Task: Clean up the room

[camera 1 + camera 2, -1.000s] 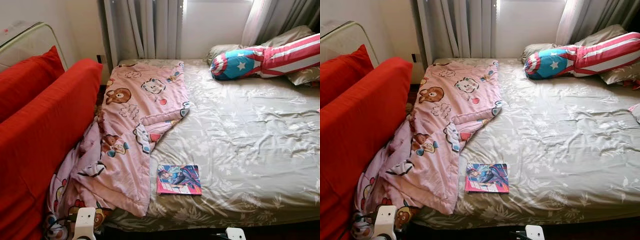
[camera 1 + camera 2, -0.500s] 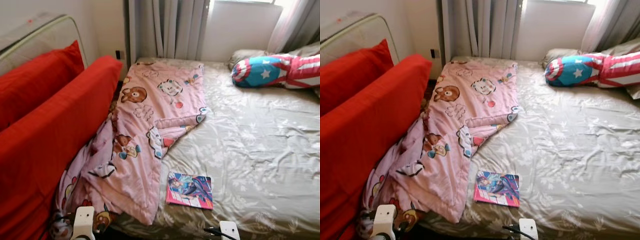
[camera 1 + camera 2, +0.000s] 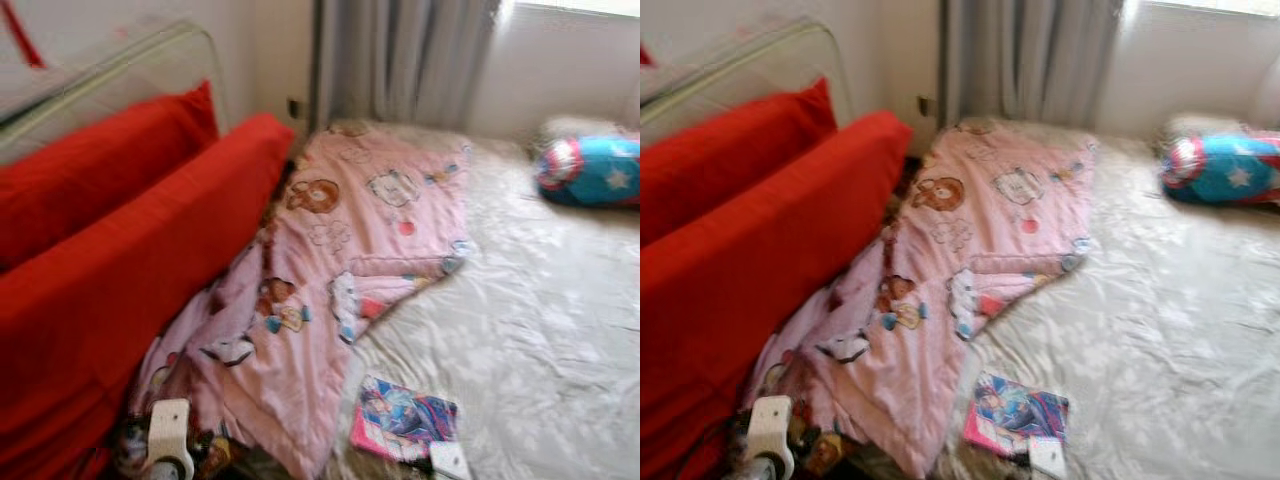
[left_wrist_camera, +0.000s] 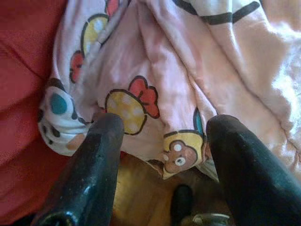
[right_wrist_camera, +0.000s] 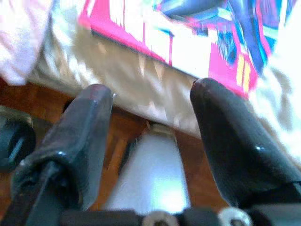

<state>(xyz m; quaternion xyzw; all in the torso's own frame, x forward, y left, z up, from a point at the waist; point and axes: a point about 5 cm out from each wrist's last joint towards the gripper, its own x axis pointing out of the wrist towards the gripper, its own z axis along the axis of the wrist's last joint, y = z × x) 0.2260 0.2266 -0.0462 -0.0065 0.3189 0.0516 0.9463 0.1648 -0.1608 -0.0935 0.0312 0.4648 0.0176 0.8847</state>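
Right gripper (image 5: 150, 127), jaws spread, hangs just below the comic book (image 3: 403, 420) w/ pink border, lower-right on bed (image 3: 540, 330).

- Left gripper (image 4: 162, 155): two thick black fingers (image 4: 89, 169), rounded at the tips, with a dull, scuffed sheen.
- Right gripper (image 5: 150, 122): same glossy black fingers (image 5: 235, 141); silver screw heads at their base.
- White wrist housings (image 3: 170, 435) behind each gripper.
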